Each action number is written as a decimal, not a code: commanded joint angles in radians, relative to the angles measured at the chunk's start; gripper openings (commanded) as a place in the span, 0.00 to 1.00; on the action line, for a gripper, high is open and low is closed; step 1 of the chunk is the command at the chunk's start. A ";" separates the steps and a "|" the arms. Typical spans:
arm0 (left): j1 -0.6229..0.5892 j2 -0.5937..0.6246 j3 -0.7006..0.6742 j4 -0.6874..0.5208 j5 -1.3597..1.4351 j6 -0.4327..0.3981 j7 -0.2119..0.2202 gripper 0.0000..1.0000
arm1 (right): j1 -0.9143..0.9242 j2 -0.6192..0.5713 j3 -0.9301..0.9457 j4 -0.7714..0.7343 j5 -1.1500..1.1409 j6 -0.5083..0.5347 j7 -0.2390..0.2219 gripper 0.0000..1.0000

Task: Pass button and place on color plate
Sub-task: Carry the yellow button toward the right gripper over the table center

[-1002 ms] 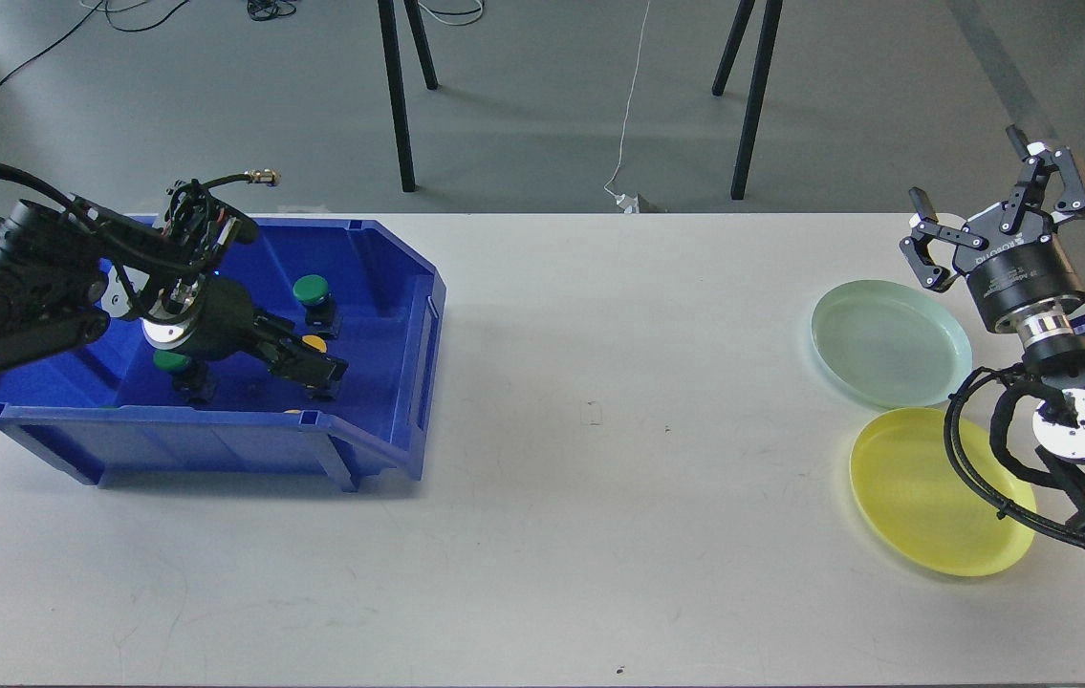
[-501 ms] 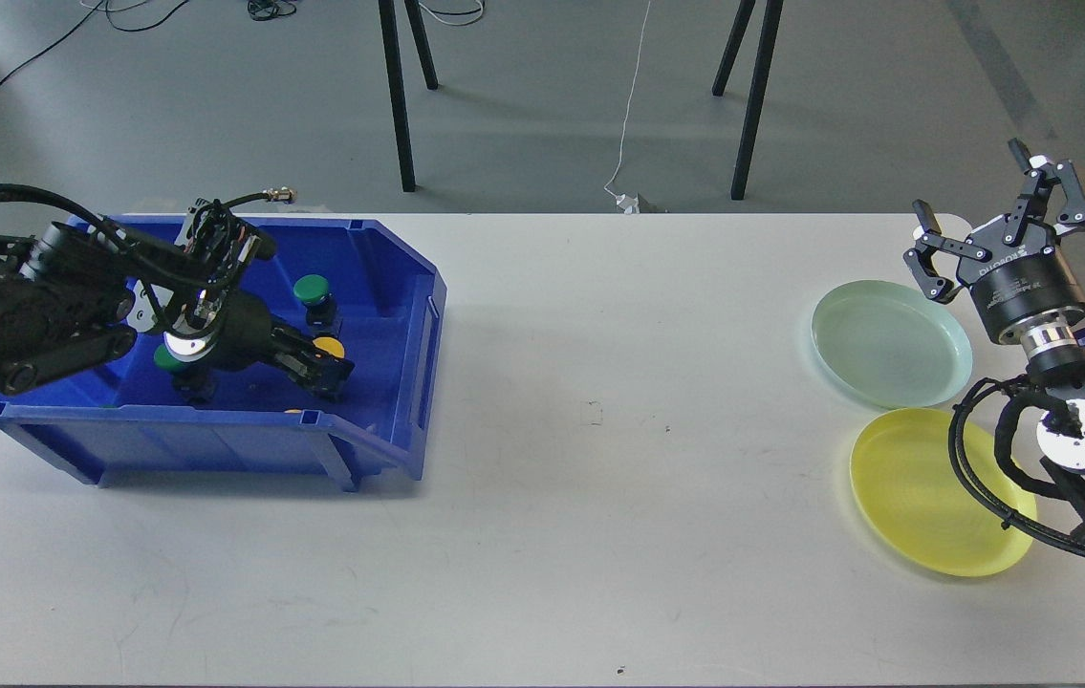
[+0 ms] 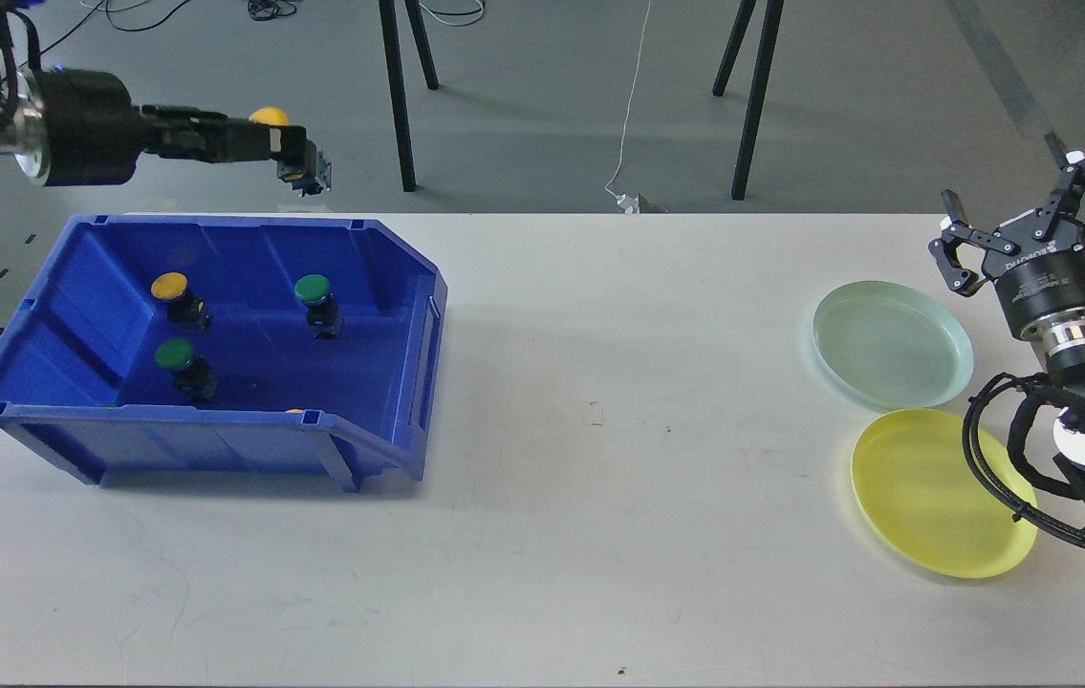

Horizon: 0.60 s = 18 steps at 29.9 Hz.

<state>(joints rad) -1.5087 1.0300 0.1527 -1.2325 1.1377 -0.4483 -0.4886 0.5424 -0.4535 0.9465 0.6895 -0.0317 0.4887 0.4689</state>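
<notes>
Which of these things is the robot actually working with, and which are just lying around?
Part of the job:
- yellow button held in the left hand
- blue bin with more buttons, such as a green one
- yellow plate
- pale green plate
- right hand, open

Just lying about:
- white cable on the floor
- black stand legs

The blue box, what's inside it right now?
Inside the blue box are two green buttons and a yellow button. A bit of yellow peeks over the front wall; the wall hides the rest.
</notes>
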 commanded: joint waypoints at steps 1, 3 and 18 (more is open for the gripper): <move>0.013 0.091 -0.142 -0.195 -0.220 -0.027 0.000 0.04 | 0.001 -0.017 0.017 -0.042 0.099 0.000 -0.001 0.99; 0.018 0.064 -0.145 -0.249 -0.359 -0.007 0.000 0.04 | 0.005 -0.017 0.009 -0.050 0.104 0.000 -0.003 0.99; 0.424 -0.743 -0.174 0.044 -0.441 0.384 0.000 0.06 | -0.018 -0.017 -0.190 0.493 -0.319 0.000 -0.001 0.98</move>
<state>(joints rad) -1.1352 0.3474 -0.0031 -1.2380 0.6889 -0.0634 -0.4885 0.5415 -0.4711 0.7616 1.0329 -0.2225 0.4887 0.4675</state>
